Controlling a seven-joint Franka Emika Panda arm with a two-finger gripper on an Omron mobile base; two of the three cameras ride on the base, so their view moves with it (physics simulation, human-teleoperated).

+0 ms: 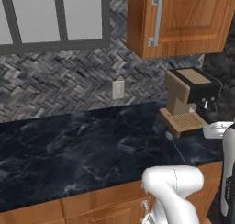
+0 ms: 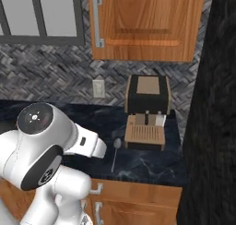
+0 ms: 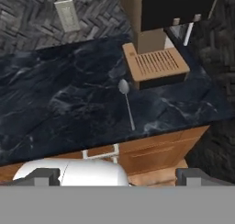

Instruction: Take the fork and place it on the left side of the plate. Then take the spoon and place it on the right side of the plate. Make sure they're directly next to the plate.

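The spoon (image 1: 176,147) (image 2: 115,156) (image 3: 128,106) lies flat on the dark marble counter (image 1: 82,145), just in front of the coffee machine's wooden drip tray. Its oval bowl points toward the wall and its thin handle toward the counter's front edge. My gripper (image 3: 119,176) hangs well above and in front of the counter, open, with its fingertips (image 3: 42,175) wide apart and nothing between them. The spoon sits ahead of it, far from the fingers. The fork and the plate are out of view.
A brown and black coffee machine (image 1: 190,99) (image 2: 147,109) (image 3: 160,35) stands at the counter's right end against the herringbone wall. A wooden wall cabinet (image 1: 183,21) hangs above it. A dark wall (image 2: 212,104) closes the right side. Counter stretches bare to the left.
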